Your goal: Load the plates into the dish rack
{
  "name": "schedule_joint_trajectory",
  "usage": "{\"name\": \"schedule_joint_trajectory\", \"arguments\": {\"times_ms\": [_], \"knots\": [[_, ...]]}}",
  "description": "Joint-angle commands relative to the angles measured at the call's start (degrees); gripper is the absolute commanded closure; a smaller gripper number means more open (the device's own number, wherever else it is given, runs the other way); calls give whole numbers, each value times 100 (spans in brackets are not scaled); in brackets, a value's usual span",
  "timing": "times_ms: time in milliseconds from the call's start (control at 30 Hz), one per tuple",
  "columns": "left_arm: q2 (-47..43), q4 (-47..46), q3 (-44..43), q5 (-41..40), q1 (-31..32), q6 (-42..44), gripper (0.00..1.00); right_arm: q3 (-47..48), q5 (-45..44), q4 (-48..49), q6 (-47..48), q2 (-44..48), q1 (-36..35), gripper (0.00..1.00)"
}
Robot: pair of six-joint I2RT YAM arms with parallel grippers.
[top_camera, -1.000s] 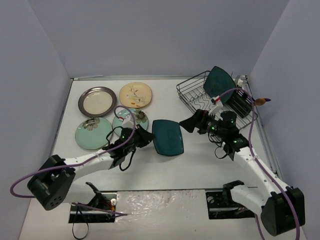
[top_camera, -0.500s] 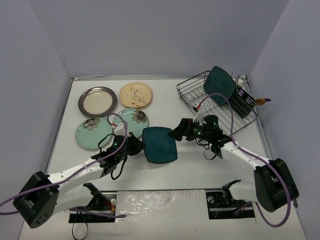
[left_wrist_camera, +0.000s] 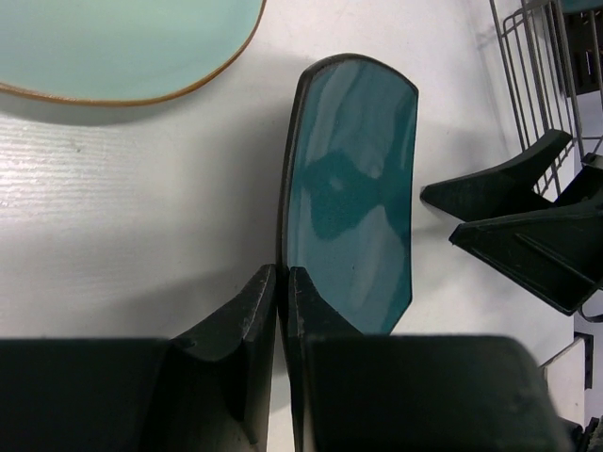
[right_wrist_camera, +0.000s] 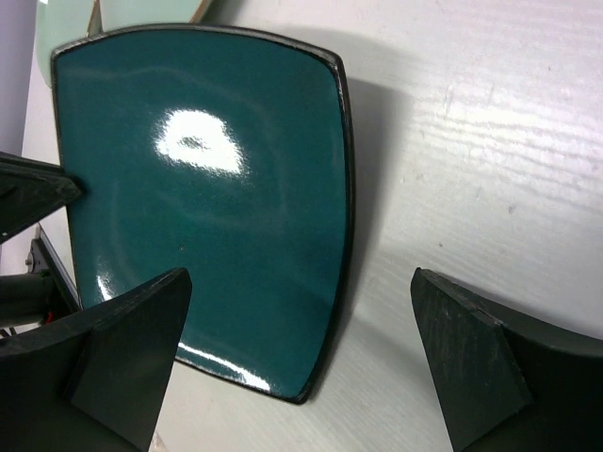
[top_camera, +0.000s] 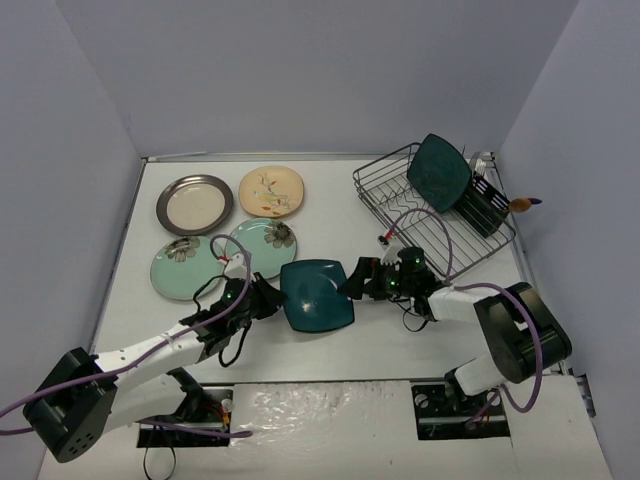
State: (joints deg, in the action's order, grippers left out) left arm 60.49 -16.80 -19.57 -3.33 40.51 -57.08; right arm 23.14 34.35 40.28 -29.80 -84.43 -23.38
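The left gripper [left_wrist_camera: 281, 282] pinches the glossy dark teal rounded-square plate [left_wrist_camera: 353, 188] by its rim. The right gripper [right_wrist_camera: 300, 282] gapes wide, holding nothing.

no text, label, brand, number or sign could be read in any of the views.
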Motion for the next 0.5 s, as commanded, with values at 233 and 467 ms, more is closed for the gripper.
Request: {"name": "schedule_joint_trajectory", "arguments": {"times_ms": [233, 467], "knots": [[44, -239, 241, -263, -47, -116, 100, -2, 353, 1189, -3, -758, -108, 3], [514, -568, 399, -211, -49, -216, 100, 4, 321, 1181, 33, -851, -232, 11]]}}
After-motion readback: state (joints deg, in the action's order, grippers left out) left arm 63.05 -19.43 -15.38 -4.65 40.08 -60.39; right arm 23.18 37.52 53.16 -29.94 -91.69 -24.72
